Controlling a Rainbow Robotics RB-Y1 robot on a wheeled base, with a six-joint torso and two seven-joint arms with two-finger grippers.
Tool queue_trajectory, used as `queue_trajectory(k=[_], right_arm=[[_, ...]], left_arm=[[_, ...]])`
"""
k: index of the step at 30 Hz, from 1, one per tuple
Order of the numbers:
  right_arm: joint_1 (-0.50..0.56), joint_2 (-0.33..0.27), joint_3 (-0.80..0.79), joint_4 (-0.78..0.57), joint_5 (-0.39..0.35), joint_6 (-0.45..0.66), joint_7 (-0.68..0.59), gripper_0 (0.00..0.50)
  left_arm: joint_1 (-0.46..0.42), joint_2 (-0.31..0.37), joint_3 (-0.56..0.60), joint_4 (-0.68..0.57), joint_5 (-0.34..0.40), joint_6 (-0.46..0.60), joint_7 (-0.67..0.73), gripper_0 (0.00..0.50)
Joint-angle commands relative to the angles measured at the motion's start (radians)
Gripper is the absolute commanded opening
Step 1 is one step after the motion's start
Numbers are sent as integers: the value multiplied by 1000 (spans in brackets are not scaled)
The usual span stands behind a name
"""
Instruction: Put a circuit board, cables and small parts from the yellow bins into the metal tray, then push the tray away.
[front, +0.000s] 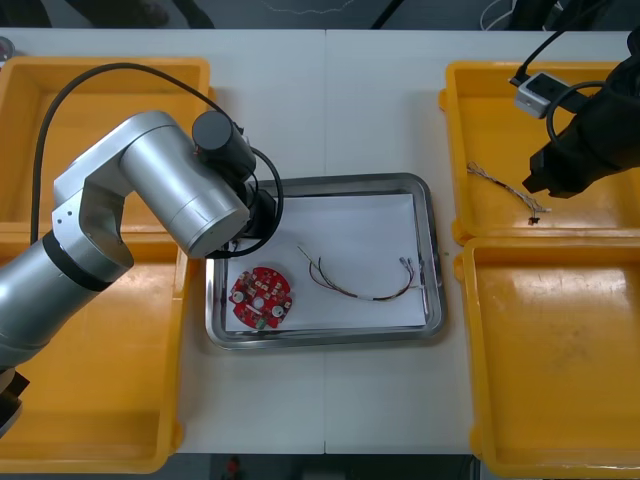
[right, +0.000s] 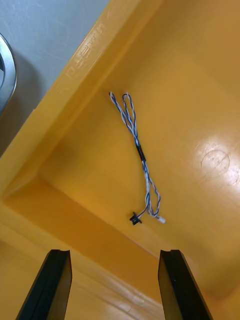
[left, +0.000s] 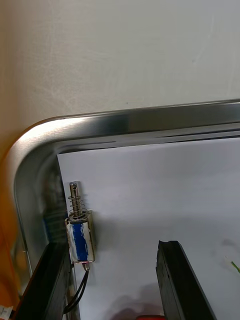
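In tray (front: 325, 181) between bins (front: 500, 110): circuit board (front: 261, 297), cable (front: 365, 281)

tabletop (front: 370, 110): light, flat, thin seam down the middle
left side: two yellow bins edge to edge, far left bin (front: 20, 120) and near left bin (front: 100, 400)
right side: two more, far right bin (front: 480, 120) and near right bin (front: 560, 340), edge to edge
centre: metal tray (front: 320, 338) flat on tabletop between the bin pairs, just beside both
bare tabletop: beyond the tray and in front of it
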Motion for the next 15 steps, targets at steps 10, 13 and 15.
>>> queue_trajectory(k=[10, 13, 15], right_arm=[[-78, 34, 79, 158, 48, -122, 103, 500], [-95, 35, 116, 210, 52, -165, 108, 500], [-95, 40, 121, 239, 55, -197, 114, 500]], left_arm=[[-69, -15, 152, -148, 76, 207, 40, 500], [-105, -1, 203, -147, 122, 255, 22, 500], [-120, 17, 243, -147, 157, 278, -17, 500]])
